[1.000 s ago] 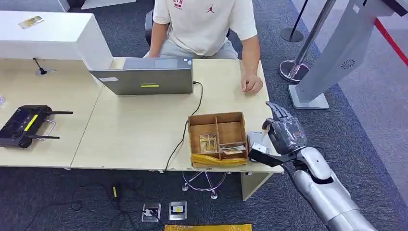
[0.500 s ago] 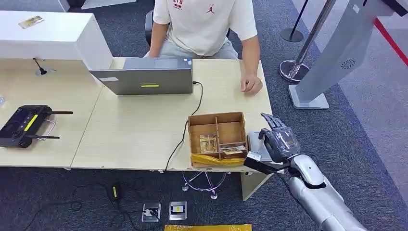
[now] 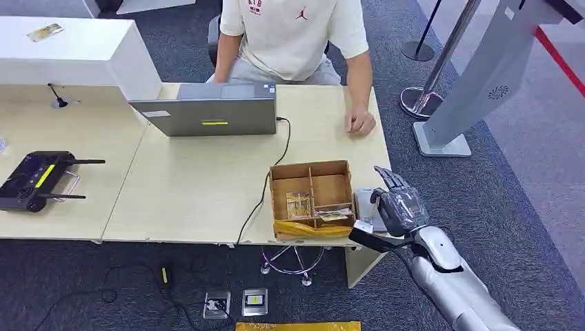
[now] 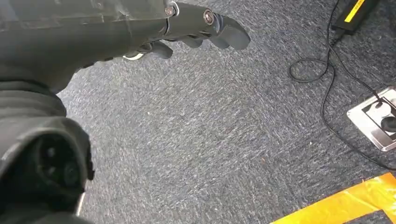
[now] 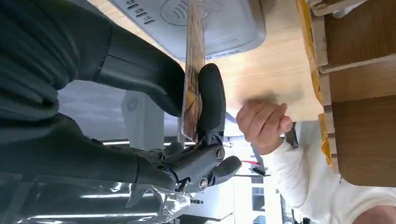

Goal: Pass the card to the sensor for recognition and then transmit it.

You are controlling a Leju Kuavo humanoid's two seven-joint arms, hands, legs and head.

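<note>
Left robot hand (image 4: 187, 28) hangs over grey carpet, fingers loosely curled, nothing in it that I can see. Brown wooden compartment box (image 3: 312, 198) sits on the pale wooden desk (image 3: 193, 186). Just right of it, flat grey card sensor (image 5: 201, 18) at the desk edge. Right robot hand (image 3: 399, 207) pinches the thin yellow-printed card (image 5: 194, 79) edge-on over the sensor.

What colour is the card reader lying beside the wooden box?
Light grey, with a contactless symbol on top; the card reader shows best in the right wrist view.
</note>
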